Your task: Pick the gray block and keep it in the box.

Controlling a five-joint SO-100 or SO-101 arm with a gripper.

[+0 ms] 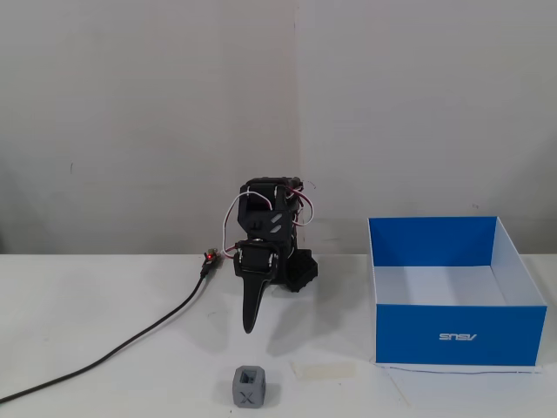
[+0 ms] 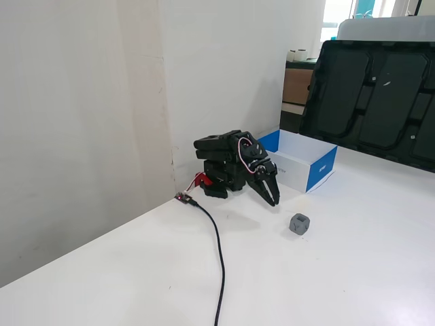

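Observation:
The gray block [image 1: 249,387] sits on the white table near the front edge, its X face toward the camera; it also shows in the other fixed view [image 2: 300,223]. The blue box [image 1: 458,335] with a white floor stands at the right, apart from the block, and shows behind the arm in the other fixed view [image 2: 319,170]. My black gripper [image 1: 251,325] points down from the folded arm, above and behind the block, not touching it. Its jaws are closed together and hold nothing; it also shows in the other fixed view [image 2: 273,200].
A black cable [image 1: 130,347] runs from the arm base to the left across the table. A strip of pale tape [image 1: 324,370] lies right of the block. A wall stands close behind the arm. A large black tray [image 2: 374,102] leans at the right.

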